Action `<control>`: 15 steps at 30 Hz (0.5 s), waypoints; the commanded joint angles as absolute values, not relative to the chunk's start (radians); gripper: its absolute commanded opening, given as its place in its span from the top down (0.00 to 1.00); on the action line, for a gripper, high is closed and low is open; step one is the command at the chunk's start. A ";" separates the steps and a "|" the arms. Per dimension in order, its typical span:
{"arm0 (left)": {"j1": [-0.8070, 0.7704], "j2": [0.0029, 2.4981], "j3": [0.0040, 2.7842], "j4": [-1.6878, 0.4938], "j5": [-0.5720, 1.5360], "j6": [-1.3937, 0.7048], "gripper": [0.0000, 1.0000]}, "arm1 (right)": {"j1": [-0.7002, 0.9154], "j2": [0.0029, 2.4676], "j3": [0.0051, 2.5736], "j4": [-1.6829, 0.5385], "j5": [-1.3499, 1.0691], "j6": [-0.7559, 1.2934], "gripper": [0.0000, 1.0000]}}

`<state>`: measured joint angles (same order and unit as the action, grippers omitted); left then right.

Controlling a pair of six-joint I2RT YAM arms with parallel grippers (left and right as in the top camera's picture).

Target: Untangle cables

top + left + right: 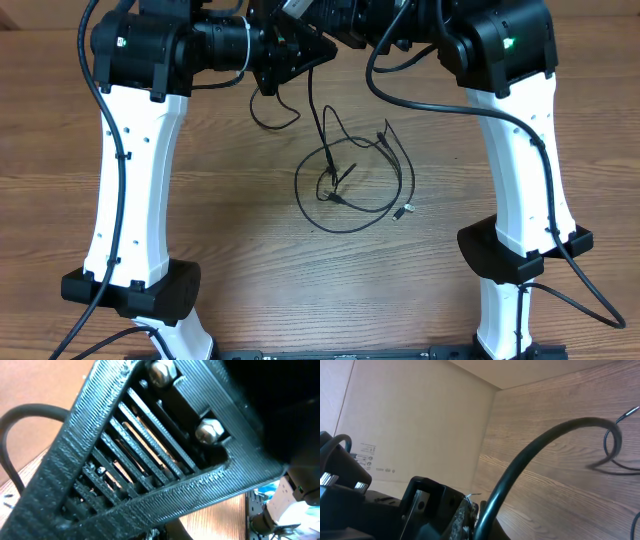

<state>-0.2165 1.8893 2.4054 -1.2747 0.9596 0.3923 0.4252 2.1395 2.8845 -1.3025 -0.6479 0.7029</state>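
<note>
Cables (pixel 333 182) lie in thin black tangled loops; cannot tell whether left hand (pixel 290 55) or right hand (pixel 345 25) grips.

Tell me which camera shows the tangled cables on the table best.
The overhead view: the cables lie in it nearly whole, with their loops, crossings and plug ends. The right wrist view catches only a short stretch and one plug end at its right edge. The left wrist view shows none of them.
</note>
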 commanded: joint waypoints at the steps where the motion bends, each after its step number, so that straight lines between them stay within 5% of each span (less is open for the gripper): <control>1: -0.213 1.901 2.411 -1.260 0.944 0.365 0.96 | 0.416 2.143 2.899 -1.307 -0.621 0.694 0.96; 4: -0.197 1.873 2.427 -1.251 0.895 0.276 0.96 | 0.393 2.144 2.899 -1.405 -0.365 0.649 0.39; 7: -0.154 1.826 2.440 -1.251 0.753 0.094 0.96 | 0.376 2.146 2.893 -1.498 -0.212 0.649 0.08; 9: -0.124 1.794 2.440 -1.250 0.729 0.034 0.96 | 0.357 2.149 2.864 -1.546 -0.210 0.598 0.00; 15: -0.083 1.731 2.440 -1.248 0.663 0.000 0.96 | 0.335 2.157 2.648 -1.565 -0.408 0.456 0.00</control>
